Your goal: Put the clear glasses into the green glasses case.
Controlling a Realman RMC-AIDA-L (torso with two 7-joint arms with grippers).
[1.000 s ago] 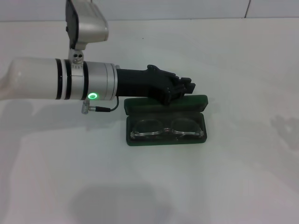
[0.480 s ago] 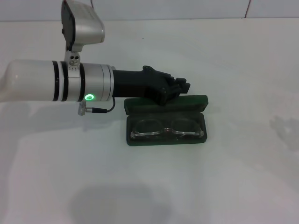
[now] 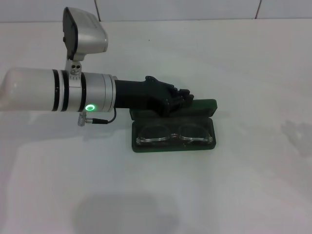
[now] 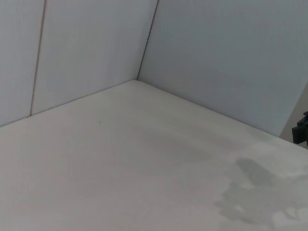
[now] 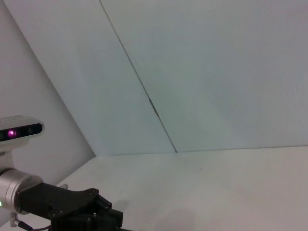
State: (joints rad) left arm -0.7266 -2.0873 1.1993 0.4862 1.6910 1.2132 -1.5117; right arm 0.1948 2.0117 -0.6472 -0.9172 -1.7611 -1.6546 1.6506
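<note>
So my left gripper (image 3: pixel 183 99) is sitting right over the raised lid of the green glasses case (image 3: pixel 173 145), reaching in from my left side, and honestly I can't tell from here whether its jaws are apart or together, it's all one dark lump against the dark lid. The clear glasses (image 3: pixel 174 134) are already lying in the tray of the case, lenses flat, looking pretty centred. My right arm isn't showing in the head view at all, it's parked off somewhere. What worries me: the case sits loose on the white table (image 3: pixel 243 185) with nothing bracing it, so if I nudge the lid forward off-centre I reckon the whole thing skids or twists instead of hinging shut. Other risk is a temple arm sticking up a bit and getting pinched when the lid comes down. Can't see the temples clearly enough to rule that out.
</note>
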